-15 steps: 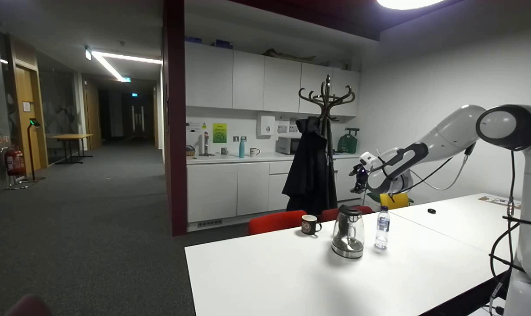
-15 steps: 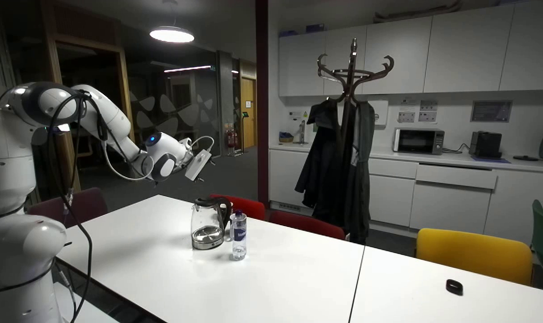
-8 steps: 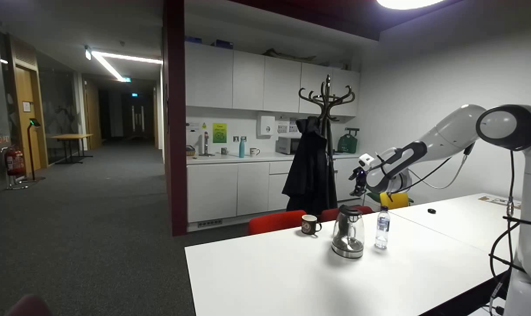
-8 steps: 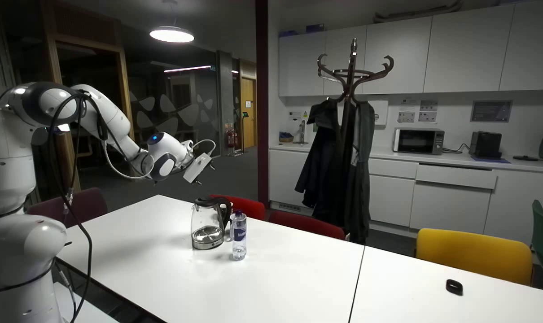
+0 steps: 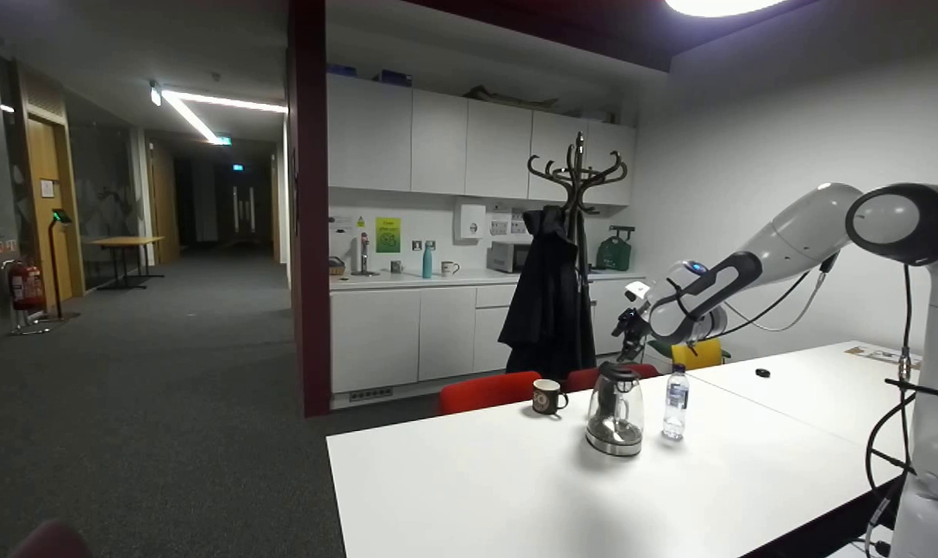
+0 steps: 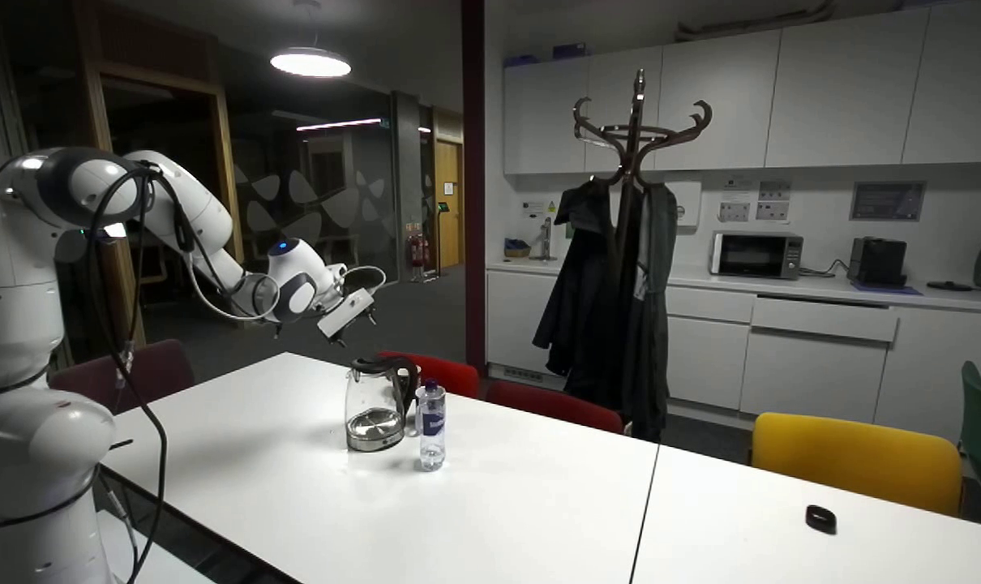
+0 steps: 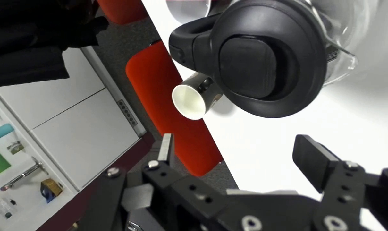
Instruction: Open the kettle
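The kettle stands upright on the white table, with a clear glass body [image 5: 616, 418], a shiny metal base and a black top and handle; an exterior view also shows its base [image 6: 374, 436]. In the wrist view its black lid [image 7: 248, 67] looks shut, with the handle pointing left and the glass spout right. My gripper [image 7: 235, 141] is open, with nothing between its fingers. In both exterior views the gripper [image 5: 628, 339] hangs in the air above and behind the kettle, tilted downward, apart from it; it also shows here [image 6: 355, 327].
A dark mug [image 5: 546, 397] stands near the table's far edge beside the kettle. A clear water bottle [image 6: 432, 430] stands close to the kettle on the handle side. Red chairs [image 5: 488, 391] line the far edge. A small black object [image 6: 820, 519] lies on the table further off.
My gripper has tilted further downward and come slightly lower. Its fingers are nearer the kettle's top. The kettle, mug and bottle have not moved.
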